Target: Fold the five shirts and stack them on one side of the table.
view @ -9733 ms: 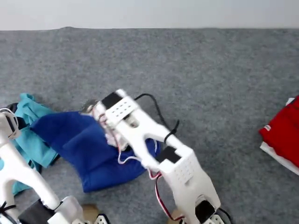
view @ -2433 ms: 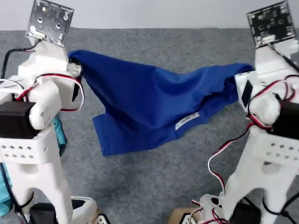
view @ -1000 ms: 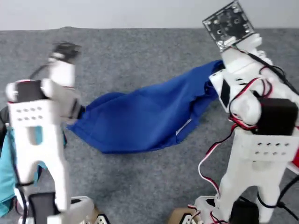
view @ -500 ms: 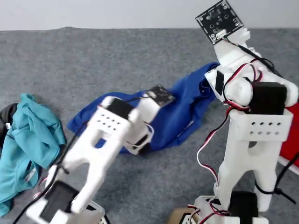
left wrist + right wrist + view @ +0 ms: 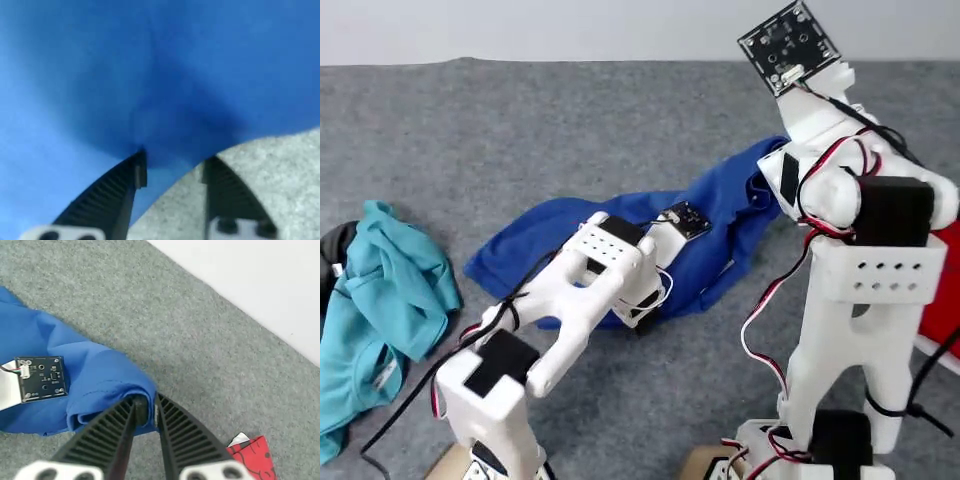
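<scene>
- While the right gripper [image 5: 146,407] sits at the right end of the blue shirt [image 5: 530,250], its fingers are clamped tight on a bunched fold of the cloth. The right wrist view gives this pinch close up.
- High view adds the layout: the shirt runs from that grip toward centre-left and lies rumpled on the grey table [image 5: 620,120].
- Left gripper [image 5: 175,161], per left wrist view: fingers apart, low at the shirt's edge. Blue cloth lies just ahead of both tips, w/ bare table beside 1 finger.
- High view puts the left arm [image 5: 605,275] stretched across the shirt's middle, approx. centre of table.
- Teal shirt [image 5: 385,285] is crumpled at the table's left, apart from the blue 1.
- Right wrist view adds a red shirt [image 5: 252,460] near the right side, w/ a bit of white cloth [image 5: 240,439] touching it.
</scene>
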